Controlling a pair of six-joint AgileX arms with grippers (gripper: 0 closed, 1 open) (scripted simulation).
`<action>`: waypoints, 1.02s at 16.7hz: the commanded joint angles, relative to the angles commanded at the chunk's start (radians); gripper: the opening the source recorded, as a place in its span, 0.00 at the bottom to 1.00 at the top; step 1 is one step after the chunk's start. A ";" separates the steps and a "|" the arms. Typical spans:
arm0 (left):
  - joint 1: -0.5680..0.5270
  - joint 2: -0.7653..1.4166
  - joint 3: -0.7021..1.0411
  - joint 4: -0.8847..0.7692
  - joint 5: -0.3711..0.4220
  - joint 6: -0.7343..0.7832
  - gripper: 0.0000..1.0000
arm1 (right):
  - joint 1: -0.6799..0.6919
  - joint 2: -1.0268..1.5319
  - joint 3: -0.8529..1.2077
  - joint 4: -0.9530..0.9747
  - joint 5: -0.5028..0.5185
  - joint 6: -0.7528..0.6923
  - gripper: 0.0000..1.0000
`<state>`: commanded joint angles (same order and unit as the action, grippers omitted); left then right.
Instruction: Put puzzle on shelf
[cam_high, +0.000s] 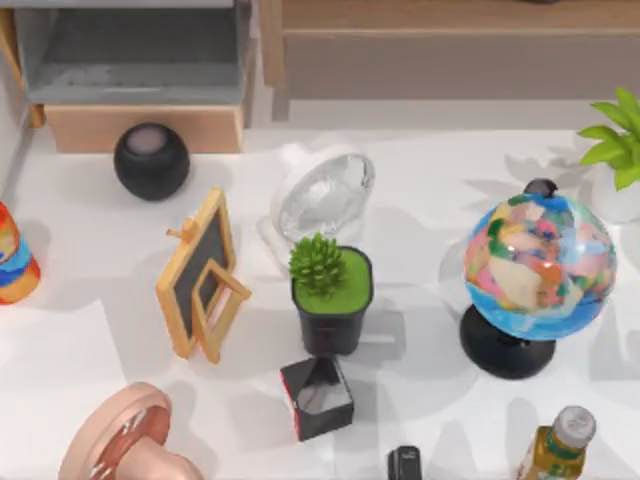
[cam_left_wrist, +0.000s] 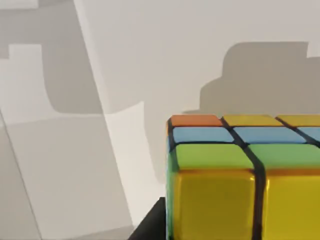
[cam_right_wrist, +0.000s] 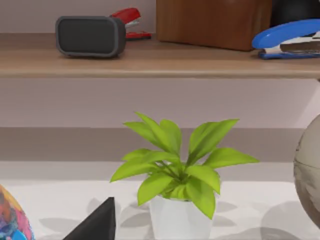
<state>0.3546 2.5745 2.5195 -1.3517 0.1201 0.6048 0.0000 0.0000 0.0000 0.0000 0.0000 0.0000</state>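
The puzzle (cam_left_wrist: 245, 175), a cube of yellow, green, blue and orange tiles with dark grid lines, sits very close in the left wrist view. One dark finger (cam_left_wrist: 150, 225) of my left gripper presses against its side, with pale surface and shadows behind it. The shelf (cam_high: 450, 15) is a long light-brown board with a taupe panel below, at the back right of the top view. In the right wrist view the shelf (cam_right_wrist: 150, 62) carries a grey speaker (cam_right_wrist: 90, 36), a red stapler, a brown box and a blue stapler (cam_right_wrist: 290, 40). My right gripper (cam_right_wrist: 97, 222) faces a leafy plant (cam_right_wrist: 180, 170) below the shelf.
On the table stand a globe (cam_high: 538, 265), a succulent in a black pot (cam_high: 333, 295), a black cube with a red edge (cam_high: 318, 398), a small chalkboard (cam_high: 203, 275), a black round speaker (cam_high: 151, 160) and a bottle (cam_high: 558, 445). A grey cubby (cam_high: 135, 50) is at the back left.
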 joint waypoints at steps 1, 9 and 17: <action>0.000 0.000 0.000 0.000 0.000 0.000 0.00 | 0.000 0.000 0.000 0.000 0.000 0.000 1.00; -0.101 -0.277 -0.185 -0.003 -0.052 -0.015 0.00 | 0.000 0.000 0.000 0.000 0.000 0.000 1.00; -0.592 -0.615 -0.557 0.311 -0.159 -0.067 0.00 | 0.000 0.000 0.000 0.000 0.000 0.000 1.00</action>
<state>-0.2377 1.9599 1.9628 -1.0405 -0.0394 0.5377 0.0000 0.0000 0.0000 0.0000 0.0000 0.0000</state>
